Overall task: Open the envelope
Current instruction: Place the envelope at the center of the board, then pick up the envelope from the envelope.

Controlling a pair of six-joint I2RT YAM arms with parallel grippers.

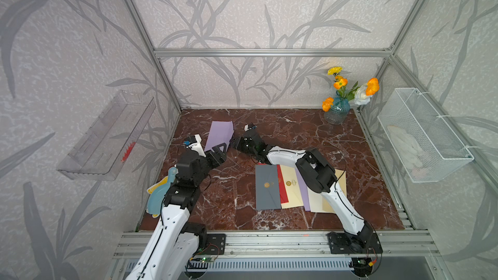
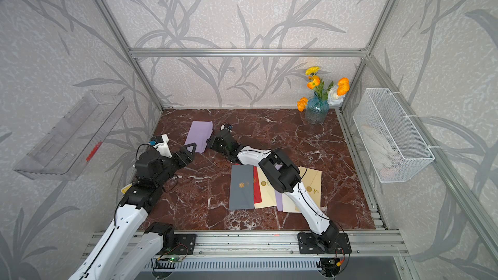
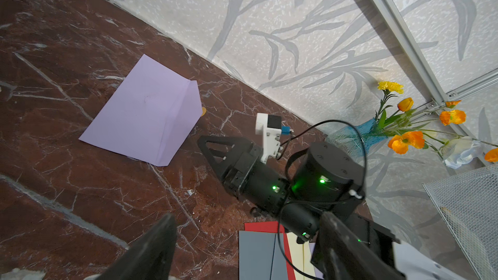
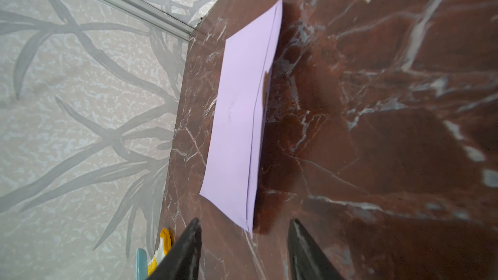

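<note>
So the right claw (image 1: 233, 141) is spread open and empty, with the lilac envelope (image 1: 219, 136) just beyond its tips, left of centre in both top views. The left claw (image 1: 217, 154) gapes wide just below it. There's an envelope pile (image 1: 269, 187) lower right, a flower vase (image 1: 336, 110) upper right, a red marble table (image 1: 296, 136) and leaf-print walls.

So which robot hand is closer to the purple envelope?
Right. The right gripper is open at the near corner of the purple envelope, both fingers just to the right of it. The left gripper, open too, hangs a bit farther back.
</note>
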